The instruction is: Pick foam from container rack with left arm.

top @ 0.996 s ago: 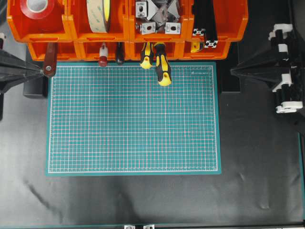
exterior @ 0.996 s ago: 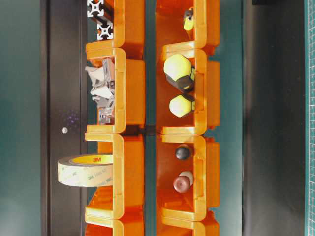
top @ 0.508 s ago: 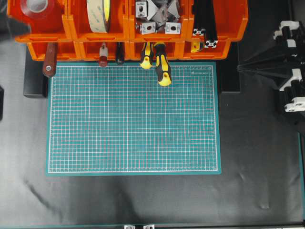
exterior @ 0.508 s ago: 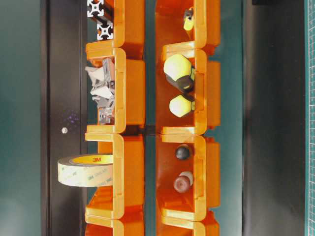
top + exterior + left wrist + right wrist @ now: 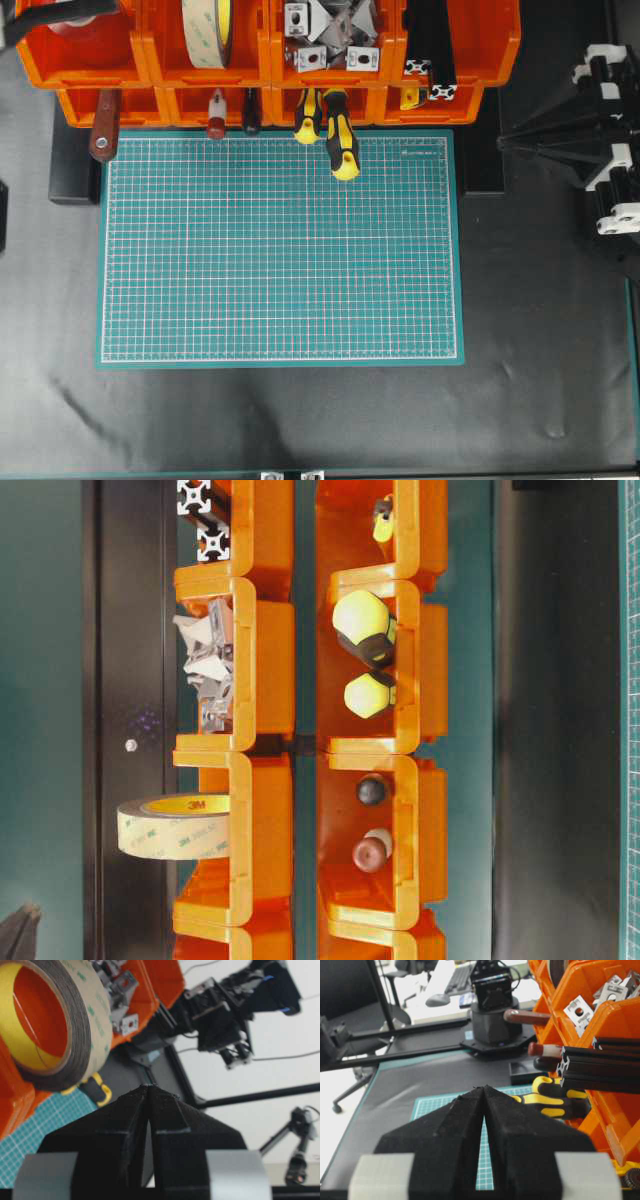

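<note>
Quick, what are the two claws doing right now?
Left end effector: closed, holding nothing, near the foam tape roll.
Right end effector: closed, holding nothing.

My left gripper (image 5: pixel 148 1091) sits with its jaws pressed together, close beside and above the foam (image 5: pixel 47 1020), with open air between us. The foam stands on edge in its bin of the container rack (image 5: pixel 270 60), with free room to the orange walls on both sides, so its sides are reachable too. The next bin holds metal brackets (image 5: pixel 330 35). Along the rack's lower row, a yellow-black screwdriver (image 5: pixel 341 140) juts over the green mat's (image 5: pixel 280 250) far edge. The mat's middle and near edge lie open. My right arm (image 5: pixel 600 140) stands beyond the mat's right edge.
</note>
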Tool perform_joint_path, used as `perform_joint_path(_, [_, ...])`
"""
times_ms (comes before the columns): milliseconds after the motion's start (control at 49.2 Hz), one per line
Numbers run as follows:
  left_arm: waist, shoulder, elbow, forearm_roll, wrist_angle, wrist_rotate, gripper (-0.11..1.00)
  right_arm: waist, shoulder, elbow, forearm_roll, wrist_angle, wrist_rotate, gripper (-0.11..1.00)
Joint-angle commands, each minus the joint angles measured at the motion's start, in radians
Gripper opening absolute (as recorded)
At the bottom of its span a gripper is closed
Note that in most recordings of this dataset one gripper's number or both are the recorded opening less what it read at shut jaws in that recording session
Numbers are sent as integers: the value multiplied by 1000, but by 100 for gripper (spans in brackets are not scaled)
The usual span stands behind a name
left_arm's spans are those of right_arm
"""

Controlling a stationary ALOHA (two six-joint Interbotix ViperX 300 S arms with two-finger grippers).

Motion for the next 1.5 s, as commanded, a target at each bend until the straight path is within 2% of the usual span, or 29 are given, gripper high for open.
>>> perform_joint_path(0, [8, 31, -51, 3, 32, 6, 0, 3, 6, -29, -2, -15, -2, 0])
perform_joint_path(142, [11, 92, -84, 6, 78, 15, 4, 8, 0, -29, -3, -14, -9, 0])
perform_joint_path(244, [18, 114, -107, 8, 78, 54, 14, 17, -3, -25, -5, -14, -9, 0])
perform_joint_path(325, [23, 123, -120, 8, 86, 86, 33, 28, -2, -18, -5, -15, -9, 0])
perform_joint_path(467, [44, 132, -135, 3, 97, 72, 74, 51, -3, -17, -5, -15, -9, 0])
perform_joint_path(528, [58, 132, -138, 3, 114, 46, 86, 58, -2, -17, -6, -15, -9, 0])
perform_joint_path(569, [64, 135, -138, 3, 124, 28, 90, 61, -2, -17, -6, -15, -9, 0])
perform_joint_path(935, [94, 201, -192, 3, 156, -60, 89, 71, -3, -12, -6, -14, -9, 0])
perform_joint_path(1483, [92, 319, -244, 3, 149, -67, 88, 92, -3, -3, -6, -14, -8, 0])
